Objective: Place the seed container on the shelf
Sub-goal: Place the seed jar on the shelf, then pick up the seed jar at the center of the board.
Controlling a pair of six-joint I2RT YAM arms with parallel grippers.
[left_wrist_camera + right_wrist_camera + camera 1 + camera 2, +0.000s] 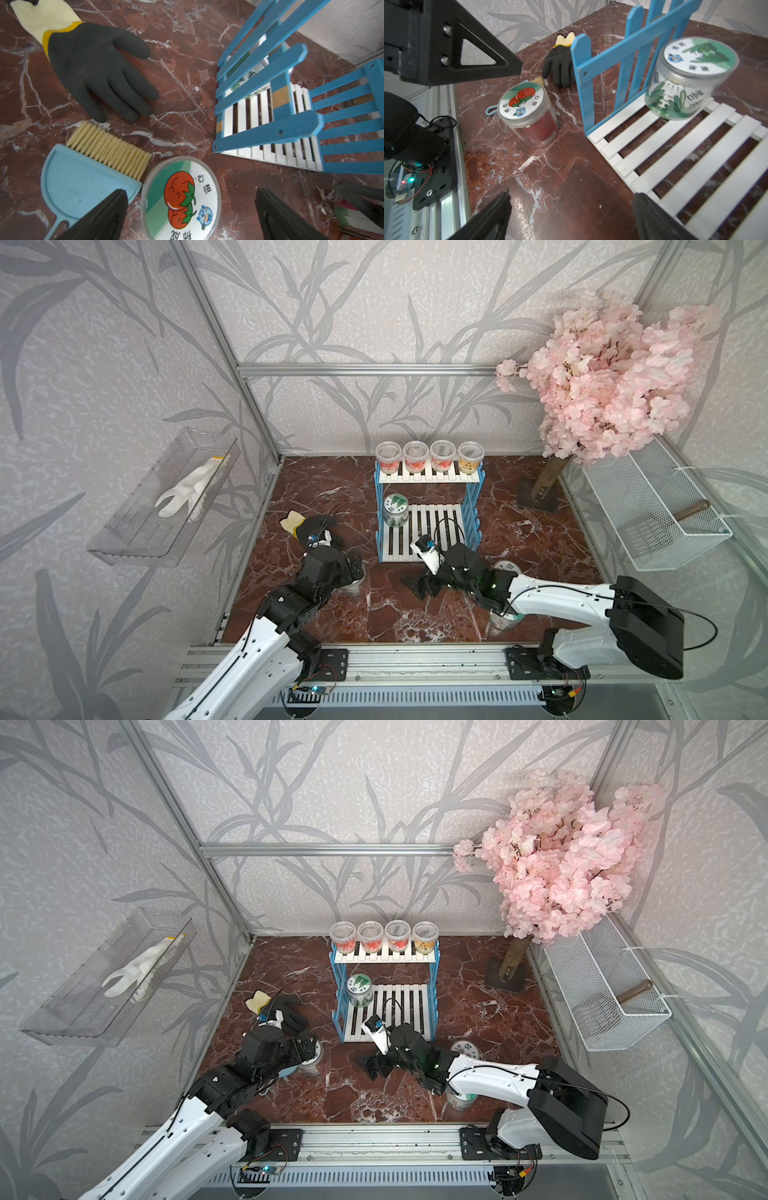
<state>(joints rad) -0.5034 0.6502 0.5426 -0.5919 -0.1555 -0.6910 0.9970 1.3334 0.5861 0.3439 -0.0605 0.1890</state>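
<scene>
A seed container with a green leaf lid sits at the back left of the lower tier of the blue and white shelf. In the right wrist view this container looks blurred and slightly tilted. My right gripper hangs open over the floor just in front of the shelf's front edge, holding nothing. My left gripper stands open over a tomato-lidded jar, a jaw on either side, not touching it.
Four clear cups line the upper tier. A black glove and a blue dustpan with brush lie left of the shelf. Two more jars sit by my right arm. At the right stand a pink blossom tree and a wire basket.
</scene>
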